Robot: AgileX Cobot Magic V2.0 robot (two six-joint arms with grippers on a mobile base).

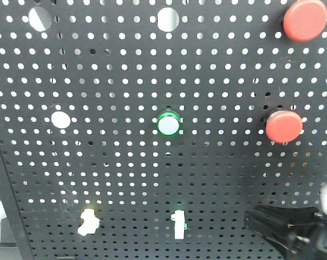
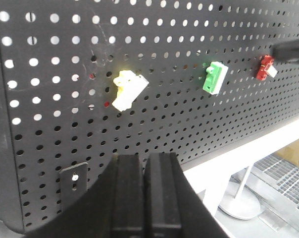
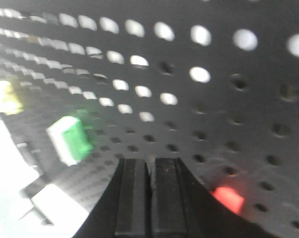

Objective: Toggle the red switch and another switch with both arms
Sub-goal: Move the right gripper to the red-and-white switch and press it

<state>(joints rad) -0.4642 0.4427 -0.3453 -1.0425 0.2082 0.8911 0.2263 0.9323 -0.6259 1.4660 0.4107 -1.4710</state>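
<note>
Hovering with its fingers pressed together and empty, the left pincer points up at another switch, still apart from it. The right pincer, likewise closed on nothing, sits just beside the red switch. The approach seems to be the step in hand; next, each tip must nudge its lever.

Matte black left claw and right claw, each with two flat fingers

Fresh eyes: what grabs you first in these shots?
Two big round red push buttons stand out on the black perforated panel: one top right, one below it. A green-ringed round white button sits mid-panel. Low down, the shut right pincer hangs beside the small red toggle switch.
</note>
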